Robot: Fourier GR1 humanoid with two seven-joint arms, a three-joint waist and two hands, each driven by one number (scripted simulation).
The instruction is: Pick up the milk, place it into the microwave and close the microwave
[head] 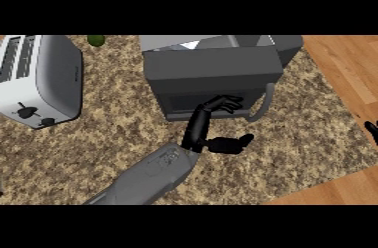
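Note:
The dark grey microwave (212, 67) stands at the upper middle of the counter, front face toward me. Its door (184, 103) is still partly open, away from the body, with a curved grey handle (266, 103) at its right side. My left hand (203, 127) reaches up from the lower left. Its fingers (224, 103) are stretched out against the door front, its thumb (235, 142) sticks out to the right, and it holds nothing. A bit of the white milk carton shows inside the microwave, behind the door. My right hand (372, 132) rests open at the right edge.
A silver toaster (37, 77) lies at the far left. A small green object (96, 40) sits behind it near the top. The speckled counter (88, 142) gives way to wooden floor (347, 67) on the right and at the lower right.

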